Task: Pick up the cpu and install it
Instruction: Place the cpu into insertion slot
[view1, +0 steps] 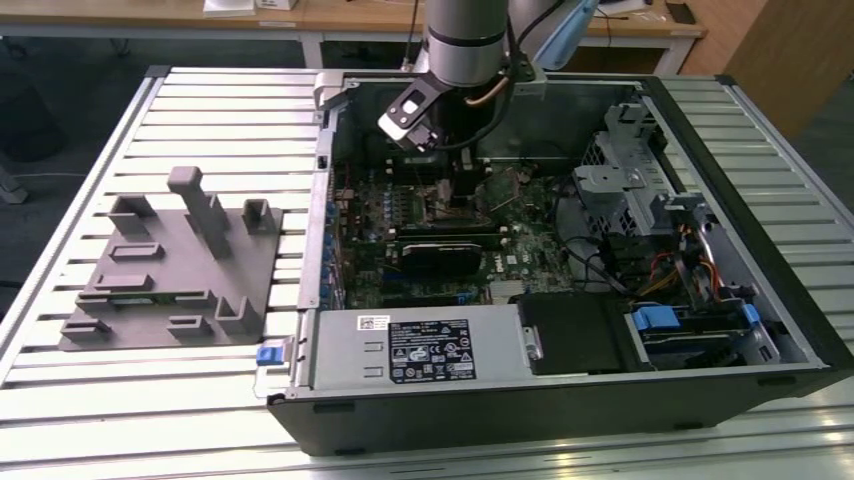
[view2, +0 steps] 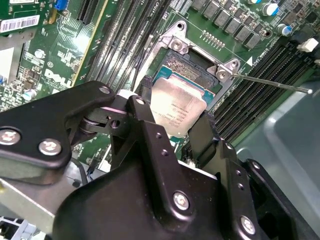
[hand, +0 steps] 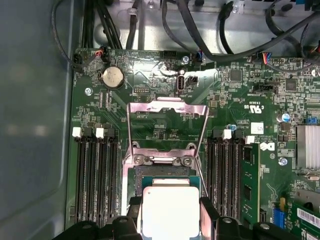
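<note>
- Grey moulded plastic fixture (view1: 167, 270) lies on the slatted metal table (view1: 80, 420), at the exterior view's left.
- Rightward, the black gripper (view1: 454, 195) reaches into the open black computer case (view1: 534, 410).
- Its fingers (view2: 142, 110) clamp the small square silver-topped cpu (view2: 177, 107) over the motherboard's open socket (hand: 165, 161).

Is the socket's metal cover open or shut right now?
Open. In the first wrist view the cover is swung back, baring the socket, where the pincer holds the cpu.

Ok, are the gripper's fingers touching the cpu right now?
Touching. In the first wrist view the gripper has its fingers pressed against opposite edges of the cpu, with no gap on either side, at the open socket.
</note>
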